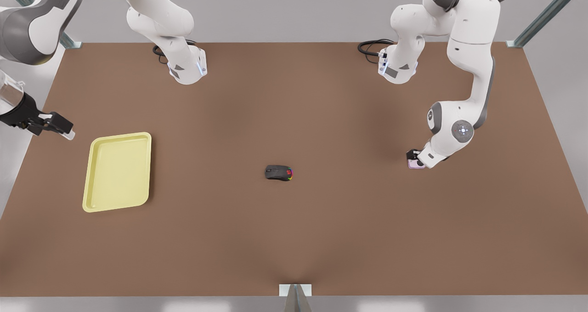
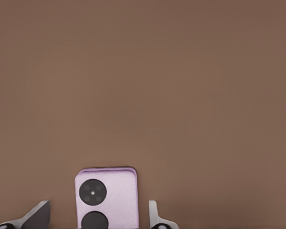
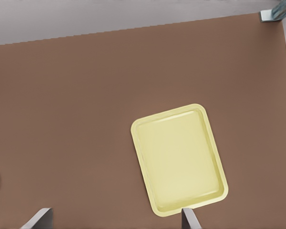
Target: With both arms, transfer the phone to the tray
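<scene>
Pickup step: the left gripper is lowered over the phone at the front view's right of the surface, fingers apart, straddling it. Next, close and lift. The right gripper waits spread near the tray.

Left hand low at the front view's right, arm bent downward, fingers spread wide. Right hand raised at the front view's left, fingers apart.

Lilac phone with black camera circles; pale yellow tray; black mouse with rainbow lights; brown table
</scene>
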Robot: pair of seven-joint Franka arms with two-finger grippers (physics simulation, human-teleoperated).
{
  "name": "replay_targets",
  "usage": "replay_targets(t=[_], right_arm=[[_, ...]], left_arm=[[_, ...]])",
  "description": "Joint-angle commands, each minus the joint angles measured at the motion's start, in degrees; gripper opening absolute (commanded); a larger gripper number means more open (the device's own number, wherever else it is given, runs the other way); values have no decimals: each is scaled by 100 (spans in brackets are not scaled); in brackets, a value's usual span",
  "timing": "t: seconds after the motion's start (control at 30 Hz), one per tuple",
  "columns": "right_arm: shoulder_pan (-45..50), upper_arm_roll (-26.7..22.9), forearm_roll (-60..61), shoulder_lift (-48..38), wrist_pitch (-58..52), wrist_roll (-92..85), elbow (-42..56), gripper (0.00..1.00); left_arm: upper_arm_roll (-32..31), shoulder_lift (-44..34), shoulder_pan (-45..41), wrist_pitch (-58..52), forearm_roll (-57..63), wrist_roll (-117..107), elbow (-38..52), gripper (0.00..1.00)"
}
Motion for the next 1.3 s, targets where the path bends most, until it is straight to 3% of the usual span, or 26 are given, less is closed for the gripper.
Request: replay_targets(t=[0.0,0.63,1.07,1.27], right_arm=[[-15,-5,-18,-32,126,-29,-3,100],[37,74,97,240,170,15,-56,100],[37,74,114,389,206,15,-47,100],[37,74,114,381,205,6,-47,100]], left_arm=[[18,67,-1,166,5,48,0,100],[18,533,34,605,5,48,-158,100],[18,559,34,605,5,48,-158,81],[18,620,34,605,5,48,-149,80]])
